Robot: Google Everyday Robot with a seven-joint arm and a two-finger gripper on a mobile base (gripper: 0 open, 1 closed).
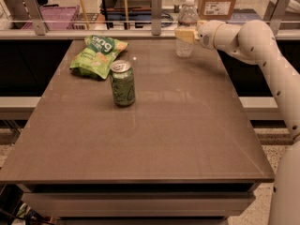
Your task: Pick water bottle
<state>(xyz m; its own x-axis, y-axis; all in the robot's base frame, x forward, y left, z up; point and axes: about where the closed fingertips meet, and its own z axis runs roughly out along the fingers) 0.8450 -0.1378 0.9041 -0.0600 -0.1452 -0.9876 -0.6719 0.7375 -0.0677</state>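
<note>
Where tool (185, 34) meets water bottle (187, 14), far table (154, 139) edge, railing (156, 13) behind

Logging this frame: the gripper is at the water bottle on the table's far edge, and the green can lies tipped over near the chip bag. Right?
No. The camera view shows the green can standing upright near the chip bag; the gripper is at the water bottle on the far edge of the table.

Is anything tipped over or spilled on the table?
No, nothing stands out. The bottle and can stand upright, the chip bag lies flat, and the table shows no spill. The gripper is at the bottle's middle, far right.
</note>
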